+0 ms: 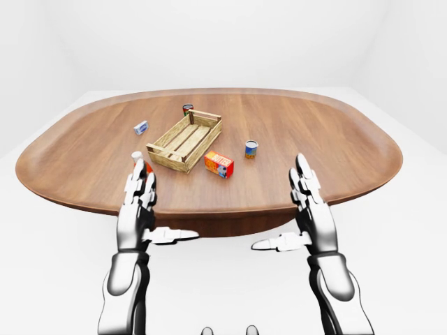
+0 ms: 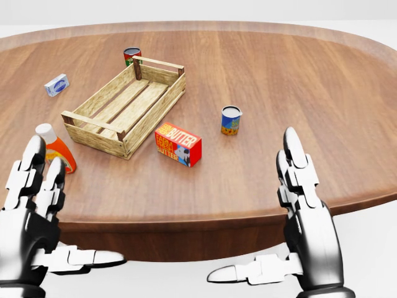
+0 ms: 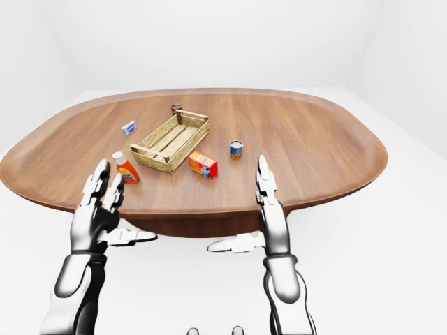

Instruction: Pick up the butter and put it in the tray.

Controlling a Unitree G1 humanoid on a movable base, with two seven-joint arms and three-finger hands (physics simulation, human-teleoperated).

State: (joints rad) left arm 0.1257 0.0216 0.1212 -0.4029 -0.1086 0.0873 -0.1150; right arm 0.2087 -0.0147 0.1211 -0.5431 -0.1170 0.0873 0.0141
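The butter point(image 2: 178, 144) is a red and orange box lying on the brown oval table point(image 2: 298, 81), just right of the wooden slatted tray's point(image 2: 124, 104) near corner. The tray is empty. My left hand point(image 2: 37, 211) is open, fingers up, at the lower left of the head view, near the table's edge. My right hand point(image 2: 298, 211) is open, fingers up, at the lower right, below and right of the butter. Neither hand touches anything.
An orange bottle with a white cap point(image 2: 56, 148) stands left of the tray, just behind my left fingers. A blue can point(image 2: 231, 120) stands right of the butter. A dark can point(image 2: 131, 56) stands beyond the tray. A small blue-white box point(image 2: 57, 84) lies at the left.
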